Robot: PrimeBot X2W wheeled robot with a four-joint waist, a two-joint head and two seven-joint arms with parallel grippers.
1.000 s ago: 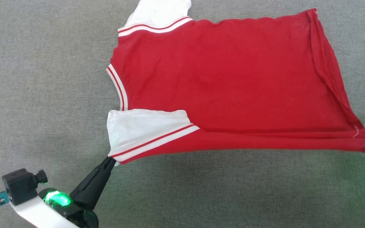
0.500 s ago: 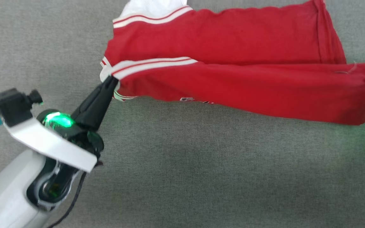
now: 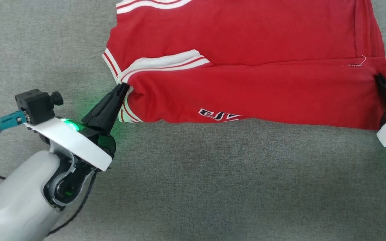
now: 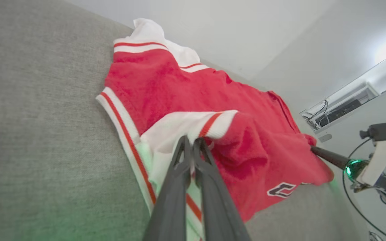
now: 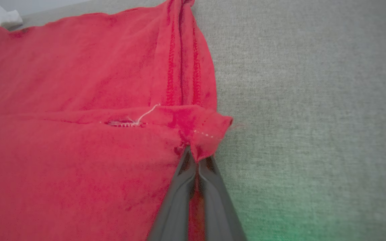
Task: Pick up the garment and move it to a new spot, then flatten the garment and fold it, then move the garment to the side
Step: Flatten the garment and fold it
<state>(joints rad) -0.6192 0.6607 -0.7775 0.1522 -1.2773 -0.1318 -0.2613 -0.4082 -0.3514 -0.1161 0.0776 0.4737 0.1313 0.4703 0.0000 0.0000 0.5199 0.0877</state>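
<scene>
The garment (image 3: 246,43), a red jersey with white striped trim, lies across the grey surface with its near long edge folded over toward the far side; part of the lettering (image 3: 218,114) shows on the turned-over flap. My left gripper (image 3: 123,87) is shut on the garment's striped armhole corner, seen up close in the left wrist view (image 4: 193,140). At the right, my right gripper (image 3: 378,78) is shut on the hem corner, with red cloth pinched between its fingers (image 5: 193,152). The garment (image 5: 79,100) spreads left of them.
Grey fabric surface (image 3: 213,187) runs all around the garment. In the left wrist view a pale wall and a shelf with cables (image 4: 340,107) stand beyond the surface's far edge.
Both grippers have carried the garment's near edge up and over toward the far side, folding it lengthwise. The lettering now shows on the flap.
</scene>
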